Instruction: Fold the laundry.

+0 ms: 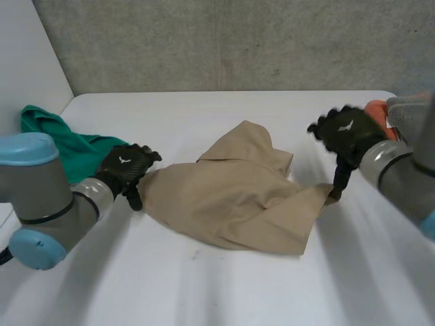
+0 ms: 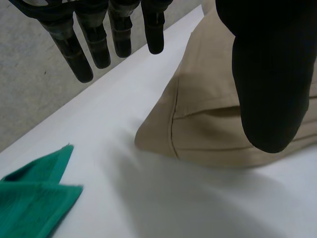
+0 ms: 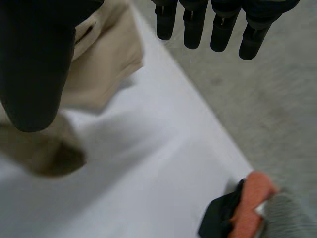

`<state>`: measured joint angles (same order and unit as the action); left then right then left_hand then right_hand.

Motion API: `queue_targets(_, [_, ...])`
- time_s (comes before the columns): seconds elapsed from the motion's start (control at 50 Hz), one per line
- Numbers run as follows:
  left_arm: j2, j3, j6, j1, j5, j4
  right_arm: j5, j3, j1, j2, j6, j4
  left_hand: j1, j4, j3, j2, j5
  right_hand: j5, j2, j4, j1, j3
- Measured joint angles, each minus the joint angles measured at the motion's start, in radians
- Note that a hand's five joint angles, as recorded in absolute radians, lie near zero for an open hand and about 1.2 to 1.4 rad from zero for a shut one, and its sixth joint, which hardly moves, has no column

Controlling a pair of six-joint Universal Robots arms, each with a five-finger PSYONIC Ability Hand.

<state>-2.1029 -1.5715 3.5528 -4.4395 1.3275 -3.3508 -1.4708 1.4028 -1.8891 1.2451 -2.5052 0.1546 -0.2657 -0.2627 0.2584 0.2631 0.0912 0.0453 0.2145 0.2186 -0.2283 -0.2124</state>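
The tan garment (image 1: 234,197) lies crumpled on the surface (image 1: 204,292), its long axis running between the left hand (image 1: 126,168) and the right hand (image 1: 346,136). Each hand is at one end, fingers straight, gripping nothing.

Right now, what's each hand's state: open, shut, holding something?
Left hand: open, fingers straight, by the tan cloth's left edge, holding nothing.
Right hand: open, fingers straight, above the cloth's right corner, holding nothing.

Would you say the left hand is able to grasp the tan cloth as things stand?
Probably yes: the left hand is open at a corner of the tan cloth, with nothing between.
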Motion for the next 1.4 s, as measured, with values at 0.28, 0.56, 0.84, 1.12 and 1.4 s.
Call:
queue_targets(0.28, [-0.176,0.174,0.067,0.060,0.090,-0.011,0.132,0.094,0.153,0.120,-0.065,-0.005,-0.835,-0.864,0.862,0.869,0.823,0.000,0.000,0.000,0.000,0.000])
queue_targets(0.56, [-0.099,0.561,0.041,0.116,0.424,-0.305,0.124,0.107,0.126,0.101,-0.070,-0.042,-0.881,-0.937,0.915,0.927,0.875,0.000,0.000,0.000,0.000,0.000])
queue_targets(0.84, [-0.125,0.460,-0.028,0.404,0.250,-0.099,0.121,0.142,0.125,0.071,-0.103,-0.092,-0.842,-0.864,0.855,0.853,0.853,0.000,0.000,0.000,0.000,0.000])
queue_targets(1.12, [0.011,-0.008,0.036,0.508,0.070,-0.296,0.126,0.137,0.096,-0.018,-0.076,-0.135,0.079,0.058,-0.043,-0.056,-0.045,0.000,0.000,0.000,0.000,0.000])
queue_targets(1.4, [0.271,-0.062,0.034,0.166,0.209,-0.027,0.122,0.080,-0.116,-0.010,-0.116,-0.020,0.079,0.058,-0.043,-0.058,-0.045,0.000,0.000,0.000,0.000,0.000])
